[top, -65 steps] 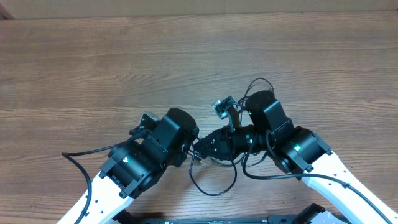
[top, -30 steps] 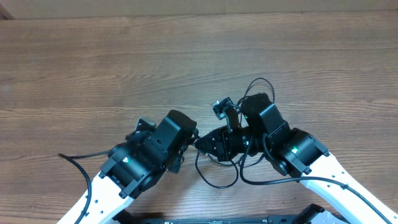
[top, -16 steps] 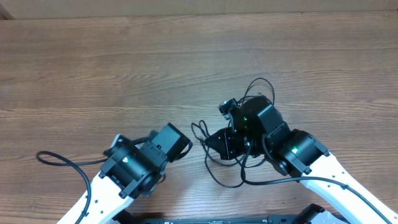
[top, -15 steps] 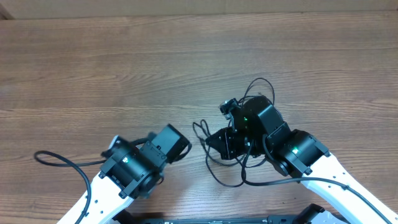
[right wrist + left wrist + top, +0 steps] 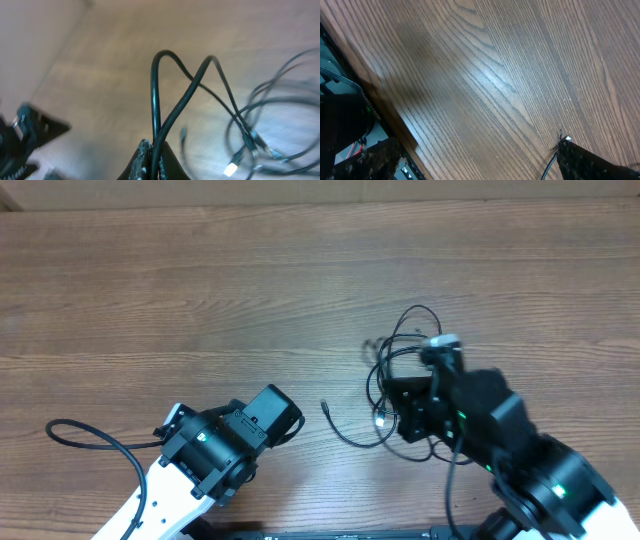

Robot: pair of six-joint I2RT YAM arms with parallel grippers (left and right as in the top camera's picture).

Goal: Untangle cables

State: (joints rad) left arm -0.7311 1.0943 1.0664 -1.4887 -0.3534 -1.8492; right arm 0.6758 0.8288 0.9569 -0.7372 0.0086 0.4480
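Right gripper (image 5: 151, 156) is pinching down on a doubled-over bit of the cables (image 5: 159, 90). Its jaws are squeezed together, and the cord is rising out of them in two narrow arches. The rest of the cables is bunching up in a loose tangle off to one side of that grip, with a pale plug end (image 5: 232, 167) lying on the wood. From overhead, the tangle is sitting right at the front of the right arm, and one loose end (image 5: 326, 406) is trailing out across the table (image 5: 200, 280) toward the other arm. That view is pretty blurry around the right arm, though.

Left gripper (image 5: 477, 147) is hanging wide open with its fingers (image 5: 580, 160) well apart. It's gripping nothing, with just bare wood grain showing between them, and it's sitting near that loose end without touching it.
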